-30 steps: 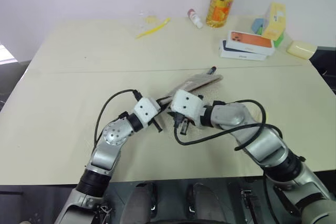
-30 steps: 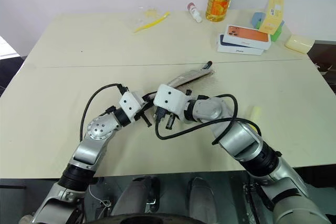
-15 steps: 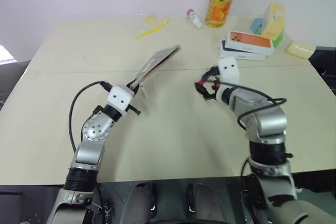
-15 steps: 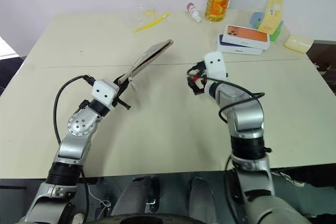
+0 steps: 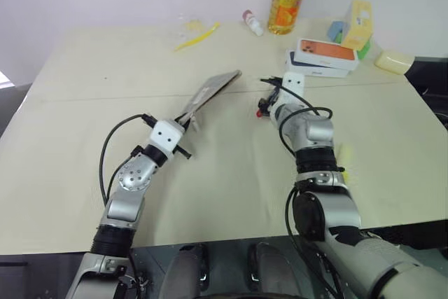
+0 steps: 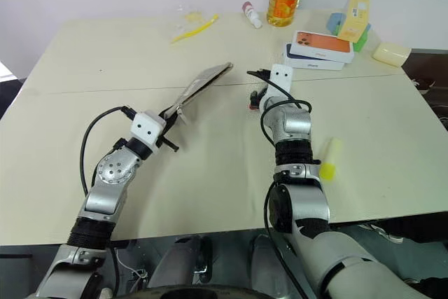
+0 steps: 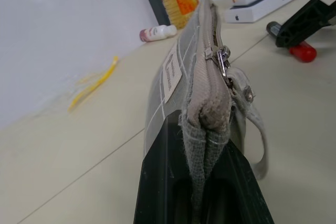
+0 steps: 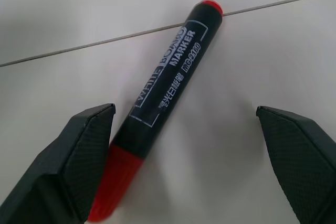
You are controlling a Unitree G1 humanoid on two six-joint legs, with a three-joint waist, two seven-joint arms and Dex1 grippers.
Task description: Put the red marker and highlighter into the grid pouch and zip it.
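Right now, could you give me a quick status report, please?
Left hand shut on grid pouch, lifted. Right hand open over red marker on table. Highlighter still out. Nothing blocking.

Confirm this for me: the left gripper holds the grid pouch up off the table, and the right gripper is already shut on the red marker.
One part is wrong. The left gripper does hold the grid pouch up off the table, but the right gripper is not shut on the red marker. The right wrist view shows its fingers spread wide, with the marker lying on the table between them.
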